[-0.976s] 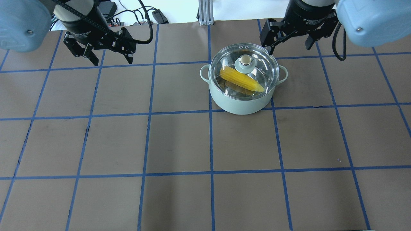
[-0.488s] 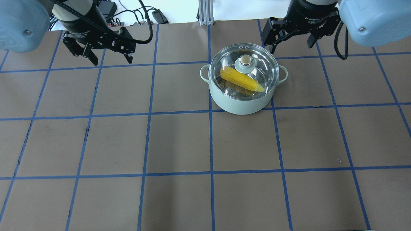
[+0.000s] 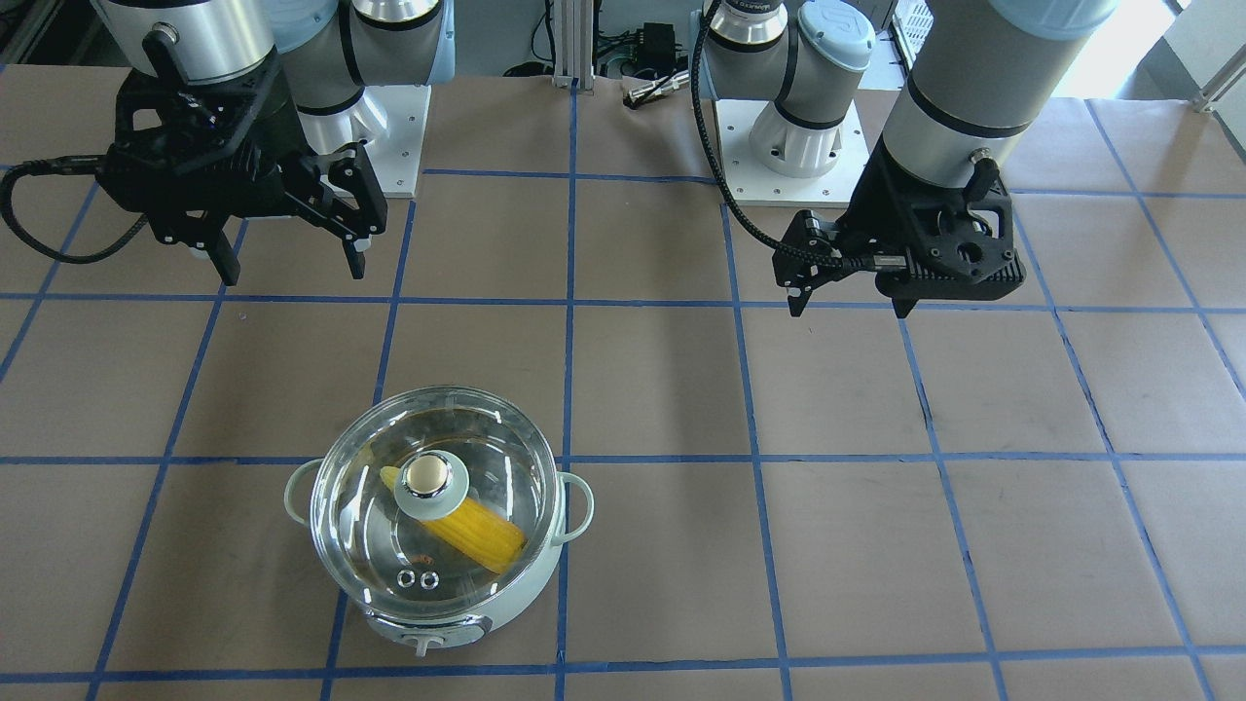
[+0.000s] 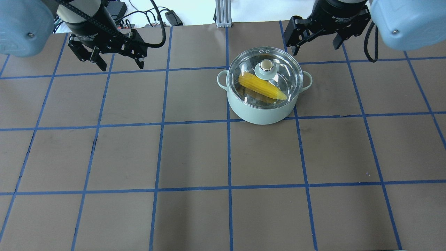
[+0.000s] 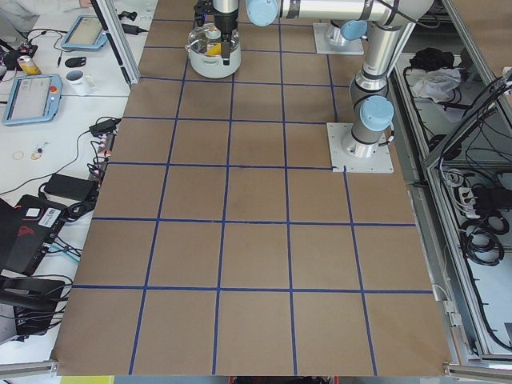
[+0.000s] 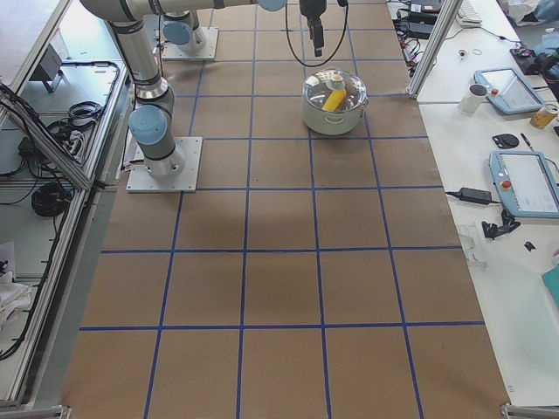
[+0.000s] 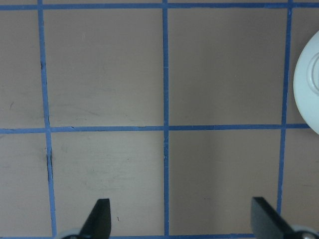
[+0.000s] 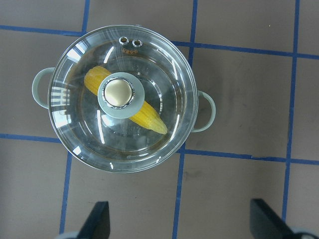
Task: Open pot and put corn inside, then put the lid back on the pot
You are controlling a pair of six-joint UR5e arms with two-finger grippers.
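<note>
The pale mint-green pot stands on the table right of centre, toward the far side. The glass lid sits closed on it, beige knob up. The yellow corn lies inside under the glass. The right wrist view looks straight down on the lid and the corn. My right gripper is open and empty, raised beyond the pot's far right. My left gripper is open and empty, far to the pot's left. The front view shows the pot, right gripper and left gripper.
Blue tape lines grid the brown table. An aluminium post and cables stand at the far edge. The arm bases sit on the robot's side. A pale round edge shows at the right of the left wrist view.
My right gripper has drawn a little further away from the pot, toward the table's far edge. The left gripper, pot, lid and corn have not moved.
</note>
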